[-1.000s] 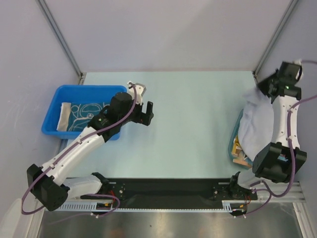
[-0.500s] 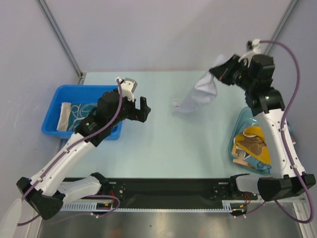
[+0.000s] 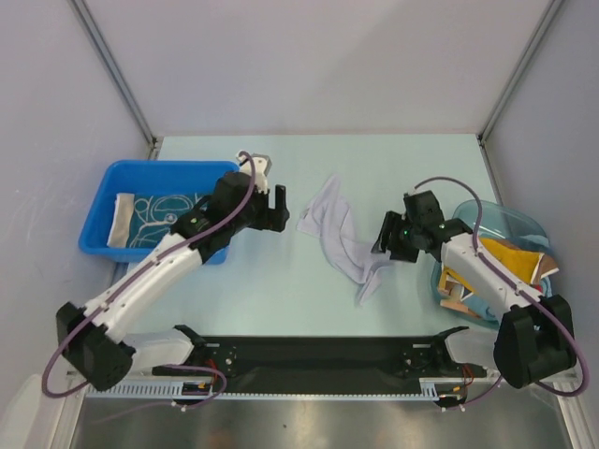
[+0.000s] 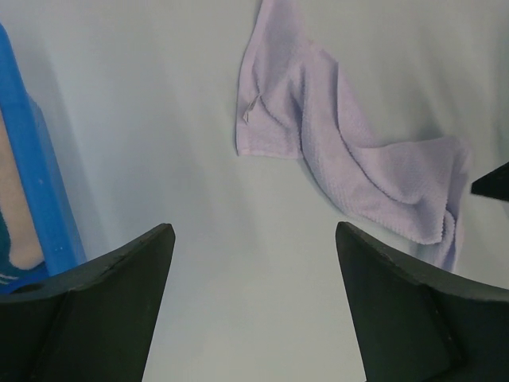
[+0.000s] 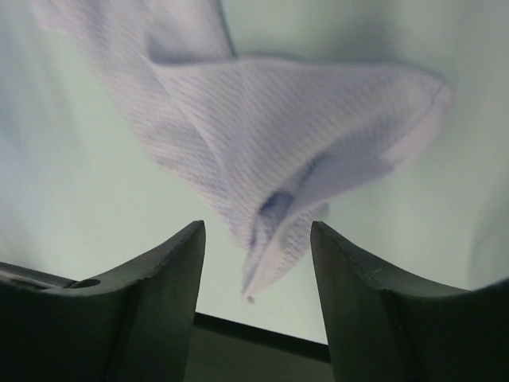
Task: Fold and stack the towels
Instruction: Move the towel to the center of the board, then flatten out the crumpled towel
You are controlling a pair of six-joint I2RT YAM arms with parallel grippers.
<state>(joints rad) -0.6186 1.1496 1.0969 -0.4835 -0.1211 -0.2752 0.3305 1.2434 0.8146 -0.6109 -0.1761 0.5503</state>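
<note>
A pale lavender towel (image 3: 337,234) lies crumpled on the table's middle, stretching from upper left to lower right. My right gripper (image 3: 387,241) is open at its right end. In the right wrist view the towel (image 5: 262,135) has a loose corner hanging between the open fingers of the right gripper (image 5: 256,227), not pinched. My left gripper (image 3: 279,210) hovers open just left of the towel; the left wrist view shows the left gripper (image 4: 253,235) empty, with the towel (image 4: 350,151) ahead. A teal swirl towel (image 3: 159,210) lies in the blue bin (image 3: 103,187).
A pale folded cloth (image 3: 122,220) lies at the blue bin's left side. A light blue basket (image 3: 505,213) at the right edge holds an orange towel (image 3: 510,253) and a brown one (image 3: 459,285). The bin's wall (image 4: 40,183) is close on the left gripper's left.
My right arm swung the lavender towel from above the basket to the table's middle, lowered, and opened, letting it go. The left gripper stayed about where it was.
</note>
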